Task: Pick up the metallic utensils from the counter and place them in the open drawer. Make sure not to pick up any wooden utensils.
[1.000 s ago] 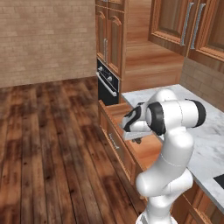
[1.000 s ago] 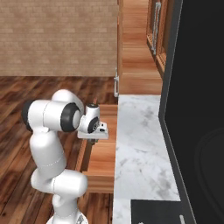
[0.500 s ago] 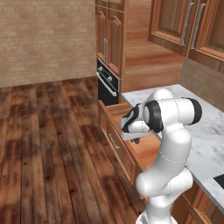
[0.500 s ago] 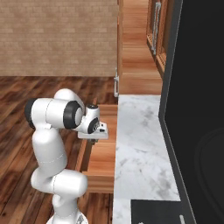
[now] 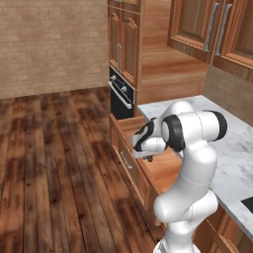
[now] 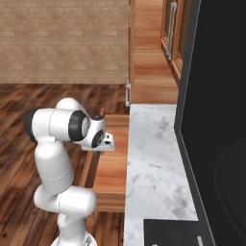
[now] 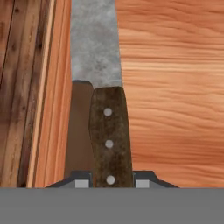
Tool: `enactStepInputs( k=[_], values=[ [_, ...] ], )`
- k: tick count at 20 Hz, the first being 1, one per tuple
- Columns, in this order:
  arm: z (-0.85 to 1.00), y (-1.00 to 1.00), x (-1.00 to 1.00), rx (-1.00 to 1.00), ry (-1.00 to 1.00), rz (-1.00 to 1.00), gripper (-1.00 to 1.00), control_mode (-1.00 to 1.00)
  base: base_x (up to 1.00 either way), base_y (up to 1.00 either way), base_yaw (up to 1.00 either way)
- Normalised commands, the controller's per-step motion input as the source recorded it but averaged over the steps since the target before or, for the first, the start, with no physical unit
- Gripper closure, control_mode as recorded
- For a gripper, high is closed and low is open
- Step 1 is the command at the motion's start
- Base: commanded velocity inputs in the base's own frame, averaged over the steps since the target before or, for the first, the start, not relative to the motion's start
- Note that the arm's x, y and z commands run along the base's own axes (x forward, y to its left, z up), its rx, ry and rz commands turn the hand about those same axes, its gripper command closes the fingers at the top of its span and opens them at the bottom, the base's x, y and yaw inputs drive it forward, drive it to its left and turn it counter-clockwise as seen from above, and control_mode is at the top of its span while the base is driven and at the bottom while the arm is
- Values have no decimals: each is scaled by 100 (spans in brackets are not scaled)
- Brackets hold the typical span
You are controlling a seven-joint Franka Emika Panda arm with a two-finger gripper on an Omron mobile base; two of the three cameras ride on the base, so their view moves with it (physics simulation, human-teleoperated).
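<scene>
Open drawer (image 7: pixel 175 87), light-brown wooden floor, beside marble counter (image 6: pixel 153 163).

No readable text, labels, brands or numbers on anything.

A black wall oven (image 5: pixel 121 94) sits in tall wooden cabinets (image 5: pixel 124 37) beside a brick wall (image 5: pixel 52 44).

Even, soft rendered light; hand view blurry.
</scene>
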Motion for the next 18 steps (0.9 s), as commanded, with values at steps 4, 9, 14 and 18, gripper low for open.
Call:
enactStepInputs(
  k=[4,9,14,18],
  values=[
    [0,5,0,14,-15,0,100,-100,0,0,0],
    [0,1,13,19,-2,0,100,-100,0,0,0],
    [-13,0,1,13,0,0,100,-100,0,0,0],
    [-18,8,0,3,0,0,100,-100,0,0,0]
  ],
)
